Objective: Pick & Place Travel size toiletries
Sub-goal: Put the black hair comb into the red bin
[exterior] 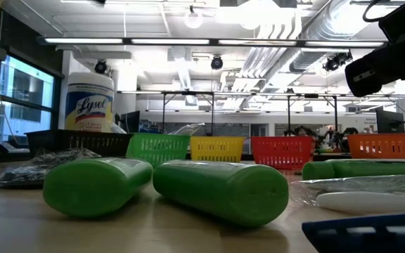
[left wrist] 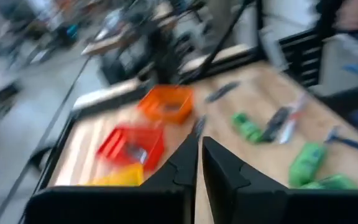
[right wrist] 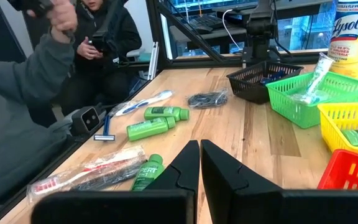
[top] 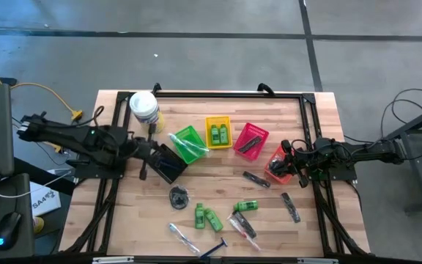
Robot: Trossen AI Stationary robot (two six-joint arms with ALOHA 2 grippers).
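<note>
Table [top: 123, 220] — green bottles [top: 205, 215] well apart from left end effector [top: 149, 145], seemingly empty.

Dark fingers [left wrist: 219, 171] nearly together, orange basket [left wrist: 166, 103], red basket [left wrist: 131, 145], green bottles [left wrist: 307, 163] on table [left wrist: 253, 149]

Lab w/ exposed ceiling ducts [exterior: 308, 28]

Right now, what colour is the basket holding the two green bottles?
Yellow basket, holding two green bottles; clearest in the high view.
</note>
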